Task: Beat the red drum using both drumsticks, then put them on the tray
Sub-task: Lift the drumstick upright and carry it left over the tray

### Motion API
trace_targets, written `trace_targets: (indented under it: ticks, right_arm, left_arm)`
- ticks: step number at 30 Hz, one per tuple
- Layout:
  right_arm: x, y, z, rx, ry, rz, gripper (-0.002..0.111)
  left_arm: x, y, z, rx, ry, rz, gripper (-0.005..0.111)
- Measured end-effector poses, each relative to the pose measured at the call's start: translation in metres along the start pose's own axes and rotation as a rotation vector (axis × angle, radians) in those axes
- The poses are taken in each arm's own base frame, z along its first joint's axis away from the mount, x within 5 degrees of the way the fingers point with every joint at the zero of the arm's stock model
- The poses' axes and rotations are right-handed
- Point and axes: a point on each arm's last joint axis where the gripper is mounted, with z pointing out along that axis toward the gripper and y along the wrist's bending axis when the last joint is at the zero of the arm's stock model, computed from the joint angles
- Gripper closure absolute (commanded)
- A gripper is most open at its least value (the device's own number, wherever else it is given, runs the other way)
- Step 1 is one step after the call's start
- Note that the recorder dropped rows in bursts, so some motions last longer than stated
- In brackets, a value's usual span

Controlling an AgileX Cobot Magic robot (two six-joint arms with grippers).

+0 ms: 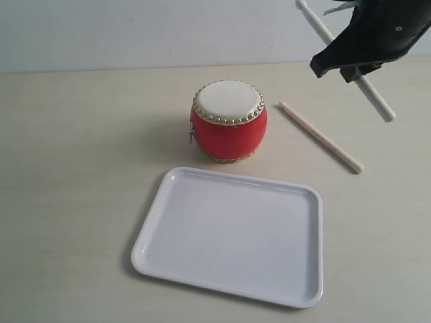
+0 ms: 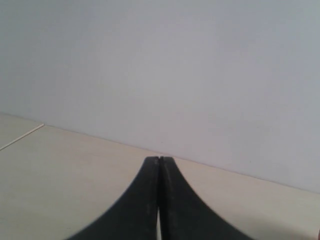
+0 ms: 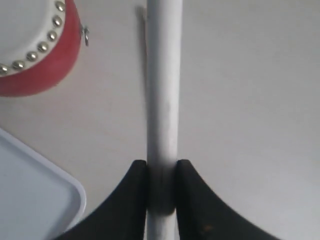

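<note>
Jaws, right: right gripper [image 3: 161,169] is clamped narrow on the held stick [image 3: 163,90], gripping the shaft partway along, with stick poking out both sides of the jaws.
Jaws, left: left gripper [image 2: 159,163] has its fingers pressed together with nothing between them. It faces the wall [image 2: 200,75], and a sliver of the drum shows at the lower right edge of its view.
Held stick: in the air, up and to the right of the drum [image 1: 229,131] in the exterior view. It is tilted and well apart from the drum skin.
Loose stick: loose stick [image 1: 320,136] lies flat on the table [image 1: 81,168] just right of the drum, at an angle. It is not touching the drum and no gripper is on it.
Drum: upright on the table, cream skin up, nothing touching it.
Tray: tray [image 1: 229,235] sits on the camera side of the drum, near but apart. No stick is on it.
Done: one stick is gripped and lifted off the table, and that is all the pictures back up.
Beat status: cannot tell whether the drum has been hit. The held stick is not over the skin now.
Left to do: probably the left gripper has to take the loose stick, both sticks have to beat the drum, then both go on the tray.
Progress: looks early, as only one of the two sticks is in hand and no stick is on the tray.
</note>
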Motion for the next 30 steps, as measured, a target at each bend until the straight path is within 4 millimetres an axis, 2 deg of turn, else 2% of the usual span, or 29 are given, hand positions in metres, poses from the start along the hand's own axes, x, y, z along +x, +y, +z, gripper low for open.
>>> trace_targets:
  ticks: [4, 8, 13, 18, 23, 27, 30]
  right_arm:
    - [0.021, 0.007, -0.021, -0.076, -0.117, -0.002, 0.108]
    - [0.045, 0.022, -0.023, -0.194, -0.217, 0.004, 0.108]
    - [0.062, 0.041, -0.023, -0.375, -0.341, 0.011, 0.108]
    - [0.067, 0.059, -0.024, -0.561, -0.463, 0.002, 0.108]
    - [0.063, 0.075, -0.039, -0.769, -0.61, -0.043, 0.108]
    - [0.061, 0.092, -0.045, -0.837, -0.663, -0.112, 0.108]
    - [0.06, 0.109, -0.039, -0.882, -0.661, -0.159, 0.108]
  left_arm:
    - [0.0, 0.0, 0.0, 0.007, 0.001, -0.004, 0.107]
    - [0.001, 0.0, 0.0, 0.005, 0.006, -0.034, 0.107]
    - [0.003, -0.001, 0.0, 0.026, 0.04, -0.07, 0.107]
    - [0.007, -0.006, -0.001, 0.107, 0.094, -0.079, 0.107]
    - [0.009, -0.014, -0.002, 0.252, 0.134, -0.103, 0.107]
    - [0.01, -0.021, -0.005, 0.37, 0.172, -0.155, 0.107]
    - [0.01, -0.025, -0.007, 0.451, 0.189, -0.175, 0.107]
